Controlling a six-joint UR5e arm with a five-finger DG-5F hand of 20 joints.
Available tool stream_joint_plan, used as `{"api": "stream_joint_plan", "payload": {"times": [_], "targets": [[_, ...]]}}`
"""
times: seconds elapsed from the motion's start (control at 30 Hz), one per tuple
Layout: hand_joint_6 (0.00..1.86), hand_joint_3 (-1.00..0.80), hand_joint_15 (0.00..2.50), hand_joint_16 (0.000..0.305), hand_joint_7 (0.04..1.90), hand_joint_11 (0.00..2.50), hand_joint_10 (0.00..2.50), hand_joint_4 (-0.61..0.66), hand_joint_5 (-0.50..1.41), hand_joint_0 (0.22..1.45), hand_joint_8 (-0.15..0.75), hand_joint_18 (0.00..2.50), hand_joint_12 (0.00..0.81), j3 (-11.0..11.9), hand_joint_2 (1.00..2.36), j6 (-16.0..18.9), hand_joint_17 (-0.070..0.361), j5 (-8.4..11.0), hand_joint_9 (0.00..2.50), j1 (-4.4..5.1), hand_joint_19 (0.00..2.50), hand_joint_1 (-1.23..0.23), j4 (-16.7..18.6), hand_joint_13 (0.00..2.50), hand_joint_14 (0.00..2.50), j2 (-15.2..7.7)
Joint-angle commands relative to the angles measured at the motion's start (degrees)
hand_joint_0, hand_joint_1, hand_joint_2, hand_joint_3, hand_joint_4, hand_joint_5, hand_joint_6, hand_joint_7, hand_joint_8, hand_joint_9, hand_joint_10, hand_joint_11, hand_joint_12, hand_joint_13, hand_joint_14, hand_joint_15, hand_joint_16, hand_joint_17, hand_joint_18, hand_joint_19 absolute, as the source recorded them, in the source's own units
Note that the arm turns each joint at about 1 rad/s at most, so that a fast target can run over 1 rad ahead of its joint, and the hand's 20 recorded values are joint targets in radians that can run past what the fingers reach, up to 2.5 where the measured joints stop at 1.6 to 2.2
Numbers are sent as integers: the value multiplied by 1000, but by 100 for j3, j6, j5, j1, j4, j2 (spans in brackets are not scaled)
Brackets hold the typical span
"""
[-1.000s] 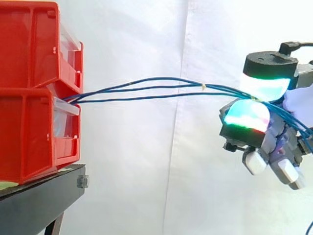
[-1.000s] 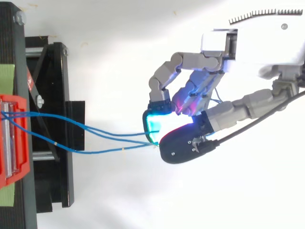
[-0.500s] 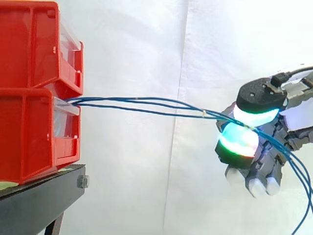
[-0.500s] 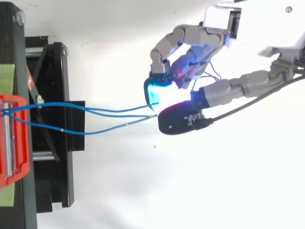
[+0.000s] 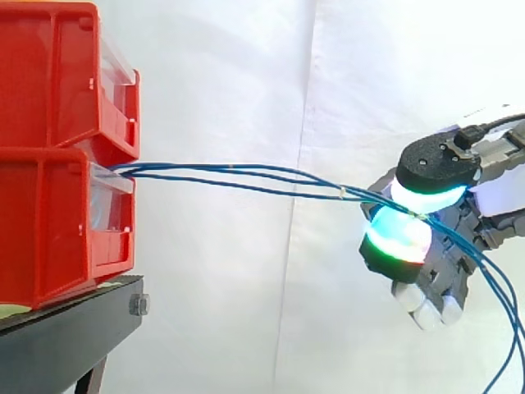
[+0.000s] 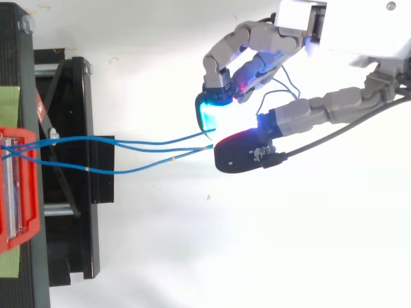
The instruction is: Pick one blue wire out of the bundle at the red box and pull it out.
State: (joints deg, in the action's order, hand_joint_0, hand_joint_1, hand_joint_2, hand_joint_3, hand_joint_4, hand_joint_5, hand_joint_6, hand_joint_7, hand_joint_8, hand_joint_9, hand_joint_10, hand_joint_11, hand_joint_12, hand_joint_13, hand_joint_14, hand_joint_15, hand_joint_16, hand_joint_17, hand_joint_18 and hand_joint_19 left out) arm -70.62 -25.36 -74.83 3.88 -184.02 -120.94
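Blue wires, three in all, run from two stacked red bins, pinched by the robot hand.

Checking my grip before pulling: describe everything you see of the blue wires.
The blue wires are thin, flexible strands, three by the look, some bearing small pale marks. They leave the gap between the stacked red boxes, cross near it, and run almost level to the hand, converging between its glowing fingertips, which pinch them; how many are caught I cannot tell. Beyond the hand they hang loose.
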Motion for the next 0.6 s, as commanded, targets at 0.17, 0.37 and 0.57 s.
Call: {"api": "stream_joint_plan", "payload": {"times": [0.17, 0.37, 0.57], "targets": [[923, -125, 308, 53, 1172, 207, 3, 15, -141, 653, 364, 779, 427, 5, 1015, -21, 119, 12, 947, -18, 334, -801, -11, 899, 11, 0], [968, -120, 354, 49, 1221, 273, 5, -88, -163, 733, 329, 799, 401, 5, 1021, -153, 109, 12, 873, -45, 368, -825, -11, 918, 12, 0], [993, -235, 379, 47, 1102, 298, 7, -112, -180, 787, 318, 810, 388, 5, 1017, -162, 107, -5, 859, -80, 381, -832, -11, 933, 12, 0]]}}
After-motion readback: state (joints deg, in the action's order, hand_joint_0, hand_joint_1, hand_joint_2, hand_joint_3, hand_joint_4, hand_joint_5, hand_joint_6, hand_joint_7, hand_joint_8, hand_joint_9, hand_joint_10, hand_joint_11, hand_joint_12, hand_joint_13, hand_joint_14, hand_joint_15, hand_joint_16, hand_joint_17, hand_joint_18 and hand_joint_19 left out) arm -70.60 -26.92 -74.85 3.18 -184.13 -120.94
